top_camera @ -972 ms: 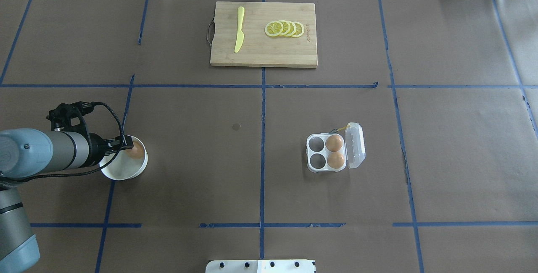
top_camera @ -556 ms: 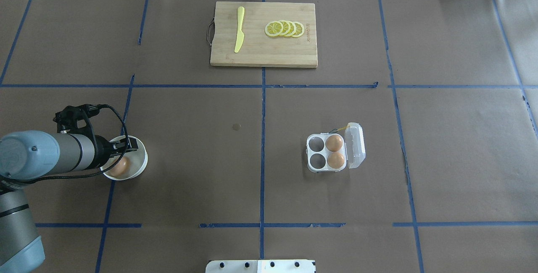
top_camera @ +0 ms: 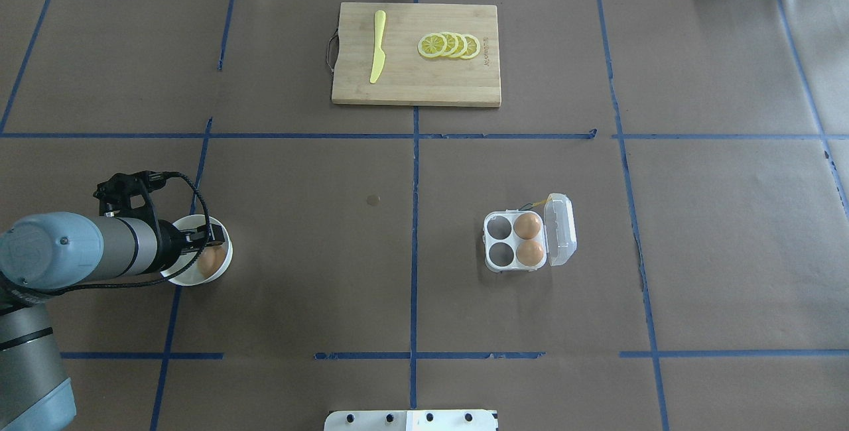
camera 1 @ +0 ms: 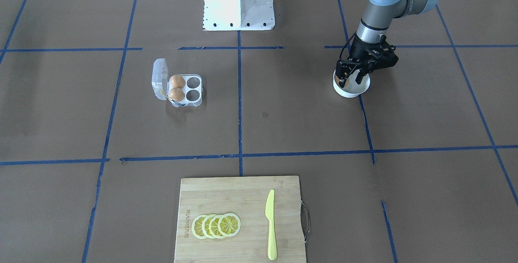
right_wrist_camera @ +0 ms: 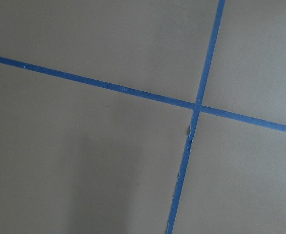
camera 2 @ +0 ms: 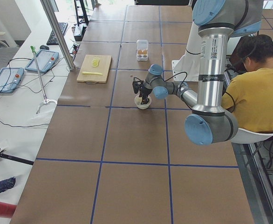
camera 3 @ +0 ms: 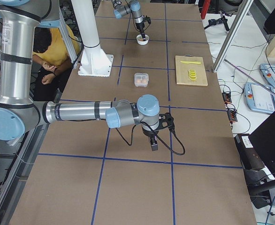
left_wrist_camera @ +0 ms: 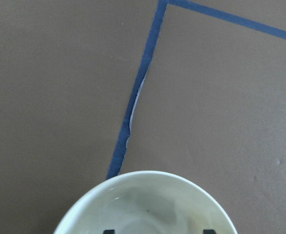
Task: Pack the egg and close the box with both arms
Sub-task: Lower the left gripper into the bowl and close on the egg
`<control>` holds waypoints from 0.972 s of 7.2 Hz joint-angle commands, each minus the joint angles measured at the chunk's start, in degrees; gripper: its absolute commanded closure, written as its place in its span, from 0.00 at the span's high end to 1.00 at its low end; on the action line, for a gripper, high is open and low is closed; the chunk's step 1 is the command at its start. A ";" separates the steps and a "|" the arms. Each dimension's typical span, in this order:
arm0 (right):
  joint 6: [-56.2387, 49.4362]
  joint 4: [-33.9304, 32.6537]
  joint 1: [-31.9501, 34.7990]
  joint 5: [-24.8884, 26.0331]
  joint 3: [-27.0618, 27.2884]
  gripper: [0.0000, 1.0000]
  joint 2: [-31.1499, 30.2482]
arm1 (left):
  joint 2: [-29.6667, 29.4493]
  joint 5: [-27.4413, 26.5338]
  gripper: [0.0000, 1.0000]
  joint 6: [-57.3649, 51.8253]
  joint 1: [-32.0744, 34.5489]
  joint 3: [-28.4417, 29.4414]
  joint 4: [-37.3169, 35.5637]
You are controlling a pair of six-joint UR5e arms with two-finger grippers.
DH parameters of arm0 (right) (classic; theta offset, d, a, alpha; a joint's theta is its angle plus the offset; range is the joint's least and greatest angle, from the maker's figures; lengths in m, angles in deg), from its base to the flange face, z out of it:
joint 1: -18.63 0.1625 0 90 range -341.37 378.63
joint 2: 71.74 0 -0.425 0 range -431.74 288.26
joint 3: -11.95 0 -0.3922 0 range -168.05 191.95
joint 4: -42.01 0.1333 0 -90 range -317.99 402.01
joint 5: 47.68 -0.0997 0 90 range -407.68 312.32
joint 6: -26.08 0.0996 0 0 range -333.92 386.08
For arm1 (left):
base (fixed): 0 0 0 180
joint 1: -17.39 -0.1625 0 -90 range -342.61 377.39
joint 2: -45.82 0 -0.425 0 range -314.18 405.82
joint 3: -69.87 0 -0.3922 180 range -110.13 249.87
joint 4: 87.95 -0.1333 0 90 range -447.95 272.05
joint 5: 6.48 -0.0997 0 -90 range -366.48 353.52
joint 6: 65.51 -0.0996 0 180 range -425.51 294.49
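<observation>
The left gripper [camera 1: 351,78] is lowered into the white bowl [camera 1: 352,92], its fingers partly open. The egg [top_camera: 211,260] lies in that bowl, seemingly ungripped. The box [top_camera: 489,243] is set well apart, lid open, with two other eggs [top_camera: 528,225] inside. The right gripper [camera 3: 154,143] is seen in the right view, but its finger state cannot be told.

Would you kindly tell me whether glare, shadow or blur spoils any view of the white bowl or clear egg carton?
Overhead exterior: even light, round white bowl and clear plastic egg carton sharp. Exterior front-facing: white base pedestal overexposed. Left wrist-mounted: bowl cropped at the bottom edge. Right wrist-mounted: soft shadow lower left.
</observation>
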 commanded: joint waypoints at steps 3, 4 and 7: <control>-0.05 -0.06 0.00 0.00 -0.09 1.00 0.00 | 0.01 0.00 0.69 -0.28 -3.27 -0.02 0.00; -0.05 -0.06 0.00 0.00 -0.09 1.00 0.00 | -0.08 0.09 0.69 -0.37 -3.71 -0.02 0.00; 0.04 -0.06 0.00 0.00 -0.09 1.00 0.08 | -0.17 0.09 0.17 -1.51 -3.54 -0.37 0.09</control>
